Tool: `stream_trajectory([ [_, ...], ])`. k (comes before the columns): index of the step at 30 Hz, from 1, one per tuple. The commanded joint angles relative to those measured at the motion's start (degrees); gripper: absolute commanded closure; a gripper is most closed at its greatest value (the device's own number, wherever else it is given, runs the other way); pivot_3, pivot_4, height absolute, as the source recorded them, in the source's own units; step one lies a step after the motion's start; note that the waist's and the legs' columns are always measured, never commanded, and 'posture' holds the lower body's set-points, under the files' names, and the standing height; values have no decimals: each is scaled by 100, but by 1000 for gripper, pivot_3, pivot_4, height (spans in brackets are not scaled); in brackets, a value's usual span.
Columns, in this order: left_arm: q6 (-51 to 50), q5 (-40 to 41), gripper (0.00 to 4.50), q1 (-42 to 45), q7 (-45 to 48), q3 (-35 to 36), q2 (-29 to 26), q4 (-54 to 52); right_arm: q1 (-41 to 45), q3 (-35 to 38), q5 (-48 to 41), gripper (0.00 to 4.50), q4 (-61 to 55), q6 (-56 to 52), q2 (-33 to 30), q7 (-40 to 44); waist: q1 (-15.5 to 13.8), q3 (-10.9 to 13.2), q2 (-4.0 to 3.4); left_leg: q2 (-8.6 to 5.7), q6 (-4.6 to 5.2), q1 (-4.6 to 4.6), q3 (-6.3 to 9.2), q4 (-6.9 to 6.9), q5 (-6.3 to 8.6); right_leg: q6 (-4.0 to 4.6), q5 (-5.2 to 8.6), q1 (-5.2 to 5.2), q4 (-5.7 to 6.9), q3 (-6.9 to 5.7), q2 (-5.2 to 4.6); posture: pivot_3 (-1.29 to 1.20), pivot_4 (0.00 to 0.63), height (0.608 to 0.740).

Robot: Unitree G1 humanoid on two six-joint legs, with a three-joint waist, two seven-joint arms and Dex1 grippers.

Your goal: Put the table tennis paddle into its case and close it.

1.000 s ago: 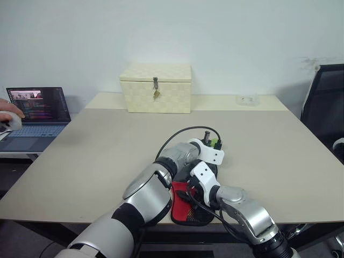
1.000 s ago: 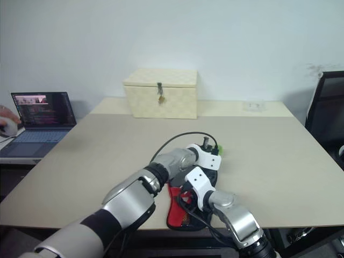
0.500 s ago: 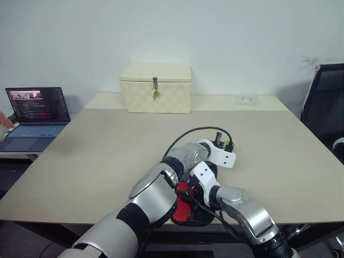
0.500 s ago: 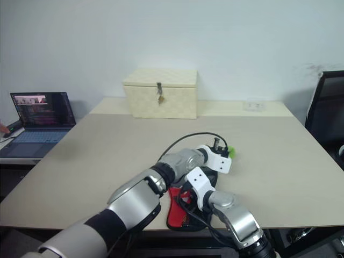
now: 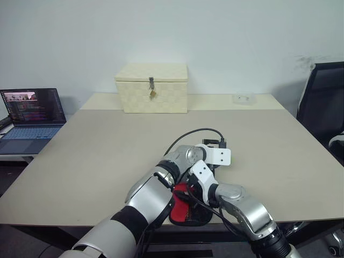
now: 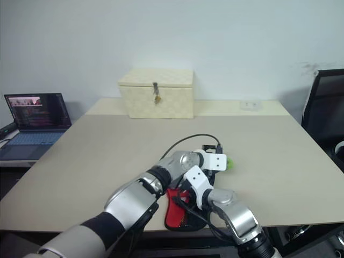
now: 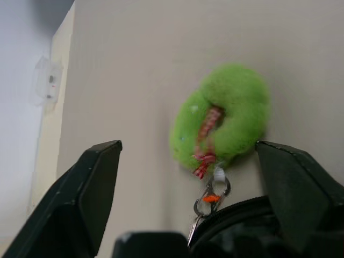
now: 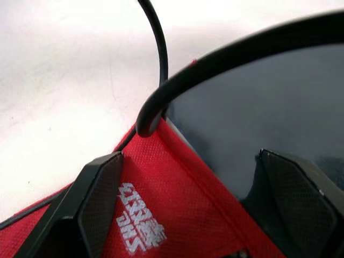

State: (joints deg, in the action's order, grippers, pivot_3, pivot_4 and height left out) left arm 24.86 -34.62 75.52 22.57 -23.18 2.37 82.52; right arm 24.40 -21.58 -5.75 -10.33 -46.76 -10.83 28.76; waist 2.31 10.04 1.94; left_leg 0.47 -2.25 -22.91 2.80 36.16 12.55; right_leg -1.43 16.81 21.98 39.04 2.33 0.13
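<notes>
At the near table edge we see the case [image 5: 185,207], soft black fabric with a red panel, lying flat; our right gripper [image 8: 183,215] hangs wide over that panel, holding nothing. Just beyond, our left gripper [image 7: 185,188] stands wide around the fluffy green tag [image 7: 223,121] without gripping. We judge the case light and floppy; the zip pull is the place to pinch.

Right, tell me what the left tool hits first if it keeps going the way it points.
Probably the fluffy green ring-shaped tag clipped to the black fabric case: it lies on the beige table between the left tool's open fingers, though depth is unclear.
</notes>
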Motion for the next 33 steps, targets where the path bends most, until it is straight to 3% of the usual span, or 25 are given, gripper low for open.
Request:
stream_trajectory([
  [1,-88,692,345,302,68,635,93,-439,-101,-121,-48,0,622,-456,-179,192,-1,1,0,0,0,-3,0,0,0,0,0,3,0,0,0,0,150,740],
  [15,-444,2393,345,-98,1298,2176,-1466,-967,-56,741,-900,0,-950,-1268,-655,499,-37,2,-1,12,0,-9,7,-7,0,1,-1,7,0,-4,-12,0,150,740],
  [21,-1029,3209,345,-616,1744,2806,-1959,-1438,-59,1156,-1377,0,-1585,-1577,-888,584,-44,7,-3,15,0,-33,14,-6,0,27,-16,30,2,-10,-17,0,150,740],
  [24,-1621,3796,345,-1105,2567,3085,-2073,-1944,-68,1467,-1660,0,-1908,-1620,-1224,767,-46,7,-4,13,0,-42,20,-6,0,29,-17,32,-2,-17,-18,0,150,740],
  [29,-2287,4016,345,-1911,3815,2657,-2159,-3172,46,1940,-2021,0,-1997,-1471,-1846,1114,-49,9,-4,10,0,-44,20,-5,0,30,-17,32,-3,-17,-24,0,150,740],
  [33,-2546,3988,345,-2127,4032,2411,-2157,-3592,136,2042,-2042,0,-1782,-1200,-2194,1250,-52,10,-4,13,1,-44,23,-3,-1,31,-18,32,0,-18,-20,0,150,740],
])
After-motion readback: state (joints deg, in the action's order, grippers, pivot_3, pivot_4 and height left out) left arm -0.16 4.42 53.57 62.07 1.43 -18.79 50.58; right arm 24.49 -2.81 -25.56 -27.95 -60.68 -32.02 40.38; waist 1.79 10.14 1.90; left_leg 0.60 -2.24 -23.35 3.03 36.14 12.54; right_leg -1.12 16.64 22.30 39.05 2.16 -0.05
